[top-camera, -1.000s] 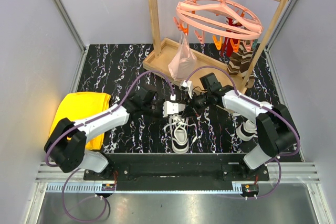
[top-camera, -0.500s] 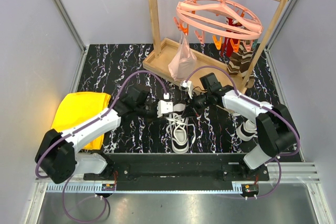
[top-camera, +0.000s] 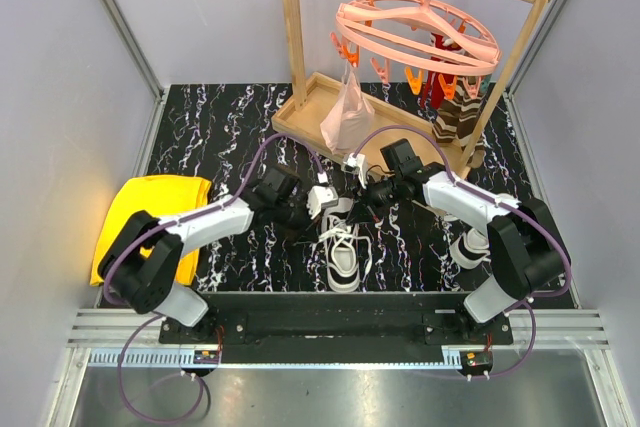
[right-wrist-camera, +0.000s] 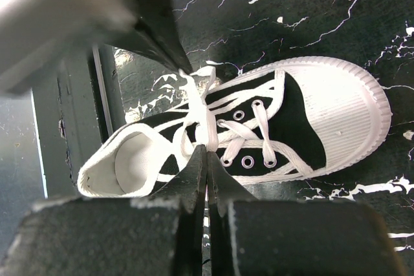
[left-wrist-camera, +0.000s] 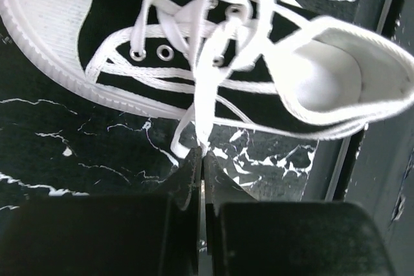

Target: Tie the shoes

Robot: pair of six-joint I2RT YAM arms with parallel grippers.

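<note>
You find one shoe (top-camera: pixel 343 257) in the lower centre of the top view, standing on the black, white-veined worktop (top-camera: pixel 210 127) between pale grey walls (top-camera: pixel 60 97), and your left pincer (left-wrist-camera: pixel 200 159) and right pincer (right-wrist-camera: pixel 207 159) are each closed tight on a white lace (left-wrist-camera: pixel 201 95) of it.

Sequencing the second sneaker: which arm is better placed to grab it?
Right, likely: second sneaker lies beside that arm. Left gripper and right gripper both pinch laces of the centre shoe, so either must release first.
</note>
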